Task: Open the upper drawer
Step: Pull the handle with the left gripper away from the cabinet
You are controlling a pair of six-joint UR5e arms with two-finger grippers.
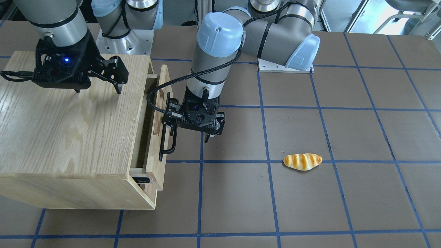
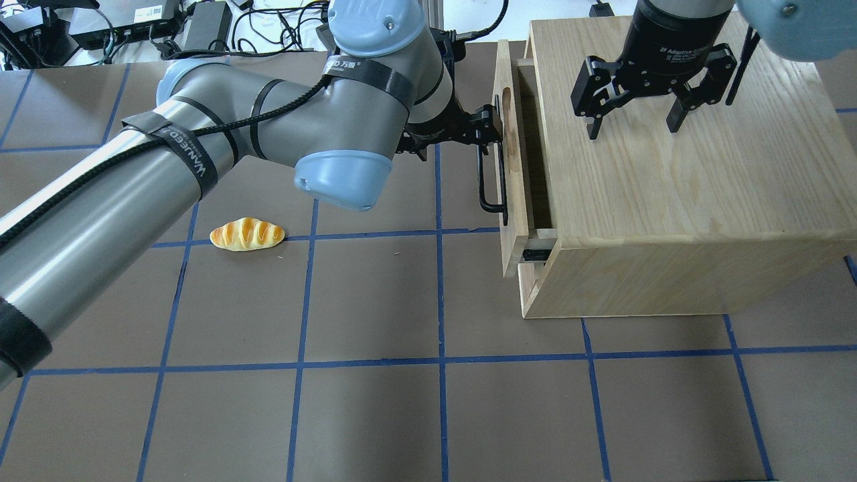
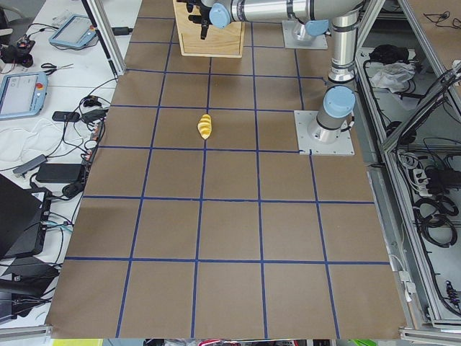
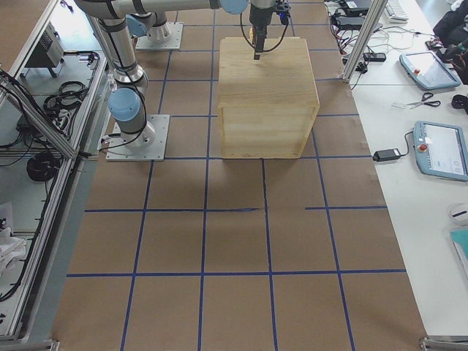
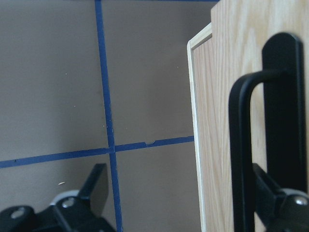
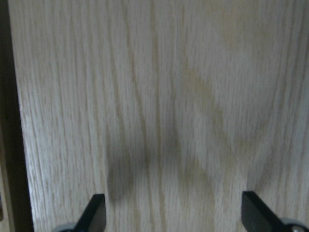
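The upper drawer [image 1: 161, 103] stands pulled a little way out of the oak cabinet [image 1: 62, 131], with a dark gap behind its front panel [image 2: 512, 167]. Its black bar handle [image 1: 171, 137] faces the table's middle. My left gripper [image 1: 191, 132] is open at the handle [image 2: 492, 181]. In the left wrist view one finger [image 5: 96, 188] is out over the table and the other sits behind the handle bar [image 5: 241, 145], against the panel [image 5: 217, 145]. My right gripper [image 2: 633, 127] is open, fingertips down, just over the cabinet top [image 6: 169, 96].
A toy bread roll [image 1: 302, 161] lies on the brown mat away from the cabinet, also in the overhead view [image 2: 246, 234]. Blue tape lines grid the table. The left arm's elbow [image 2: 341, 174] hangs over the table near the drawer.
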